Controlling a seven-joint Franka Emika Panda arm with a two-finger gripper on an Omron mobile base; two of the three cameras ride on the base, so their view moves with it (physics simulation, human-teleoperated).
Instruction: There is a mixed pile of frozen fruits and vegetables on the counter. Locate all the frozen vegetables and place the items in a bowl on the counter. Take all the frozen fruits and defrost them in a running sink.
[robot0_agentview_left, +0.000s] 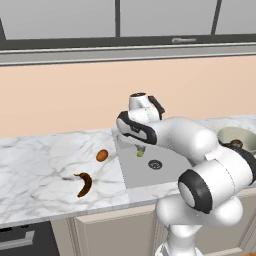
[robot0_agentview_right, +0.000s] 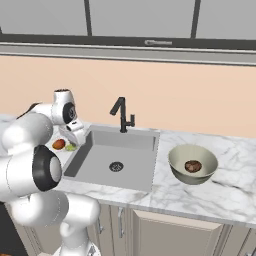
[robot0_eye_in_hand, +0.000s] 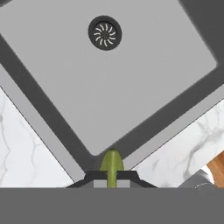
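My gripper (robot0_agentview_left: 140, 150) is clamped on the small green piece (robot0_eye_in_hand: 111, 164) and hangs above the left edge of the grey sink (robot0_agentview_right: 112, 160). The brown ball (robot0_agentview_right: 193, 166) sits inside the bowl (robot0_agentview_right: 175, 162) on the marble counter (robot0_agentview_left: 35, 165), right of the sink. The orange ball (robot0_agentview_left: 102, 155) and the curved brown piece (robot0_agentview_left: 84, 184) lie on the counter left of the sink, near each other but apart.
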